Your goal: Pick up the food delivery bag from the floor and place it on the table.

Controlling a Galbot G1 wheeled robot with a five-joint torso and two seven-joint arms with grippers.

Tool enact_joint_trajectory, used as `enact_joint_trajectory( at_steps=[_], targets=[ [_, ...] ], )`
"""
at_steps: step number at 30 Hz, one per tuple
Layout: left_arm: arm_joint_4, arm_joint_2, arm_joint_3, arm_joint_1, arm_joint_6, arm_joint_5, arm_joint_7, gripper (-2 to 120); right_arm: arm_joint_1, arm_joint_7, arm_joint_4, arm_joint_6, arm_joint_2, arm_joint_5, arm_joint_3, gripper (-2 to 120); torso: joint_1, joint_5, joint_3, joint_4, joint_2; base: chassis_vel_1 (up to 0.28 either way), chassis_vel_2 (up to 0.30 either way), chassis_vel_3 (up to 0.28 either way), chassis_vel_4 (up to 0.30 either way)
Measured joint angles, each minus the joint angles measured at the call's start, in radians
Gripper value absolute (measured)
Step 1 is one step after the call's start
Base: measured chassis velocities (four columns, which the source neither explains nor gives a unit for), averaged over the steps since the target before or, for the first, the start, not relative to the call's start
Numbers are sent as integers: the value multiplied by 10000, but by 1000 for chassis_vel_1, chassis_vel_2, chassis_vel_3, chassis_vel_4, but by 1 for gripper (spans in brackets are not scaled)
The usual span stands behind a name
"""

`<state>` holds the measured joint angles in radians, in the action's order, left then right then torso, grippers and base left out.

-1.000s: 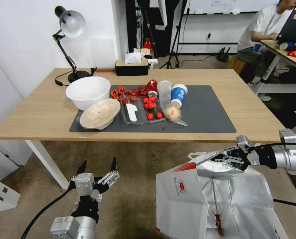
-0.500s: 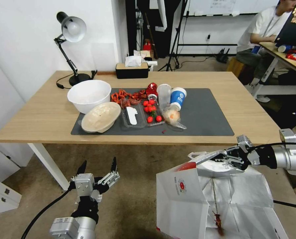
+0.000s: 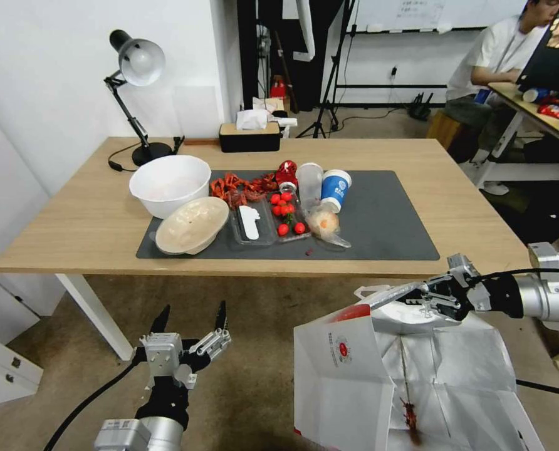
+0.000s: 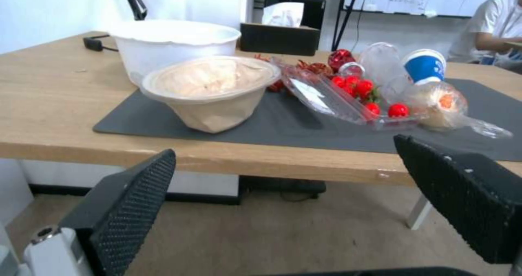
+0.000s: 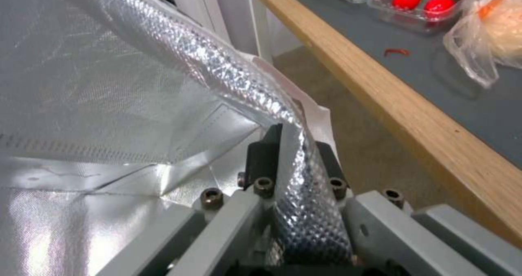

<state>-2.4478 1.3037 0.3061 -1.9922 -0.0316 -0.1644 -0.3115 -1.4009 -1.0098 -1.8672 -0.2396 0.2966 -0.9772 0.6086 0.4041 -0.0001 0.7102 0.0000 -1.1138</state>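
wooden table (image 3: 91,219), red scrap inside foil-lined food delivery bag (image 3: 355,376), right pincer (image 3: 431,299) pinching rim, left pincer (image 3: 192,324) spread

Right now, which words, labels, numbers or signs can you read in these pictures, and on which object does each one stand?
No text is legible.
Food delivery bag, held at its rim by the right gripper: small round red logo with tiny print beside it, too small to read.
Blue paper cup on the table: white mark, blurred.
Whiteboard on the back wall: handwriting, too small to read.
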Motion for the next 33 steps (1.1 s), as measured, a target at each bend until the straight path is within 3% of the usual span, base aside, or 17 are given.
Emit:
enact_joint_trajectory(
  at_steps=[9,22,33],
  targets=[
    [83,16,-4,-52,-106,102,-57,100,-223,198,-180,31,104,-63,169,0,-23,1,-29,0,51,0,0,0,0],
    [124,97,3,-34,-221,165,-55,100,-979,1764,-628,-70,150,-2609,1597,0,-43,0,-55,-2,95,0,0,0,0],
    [211,219,-89,-13,-291,305,-86,100,-527,3168,-1072,-246,-63,-5223,2606,0,-50,0,-64,-1,113,0,0,0,0]
  ],
)
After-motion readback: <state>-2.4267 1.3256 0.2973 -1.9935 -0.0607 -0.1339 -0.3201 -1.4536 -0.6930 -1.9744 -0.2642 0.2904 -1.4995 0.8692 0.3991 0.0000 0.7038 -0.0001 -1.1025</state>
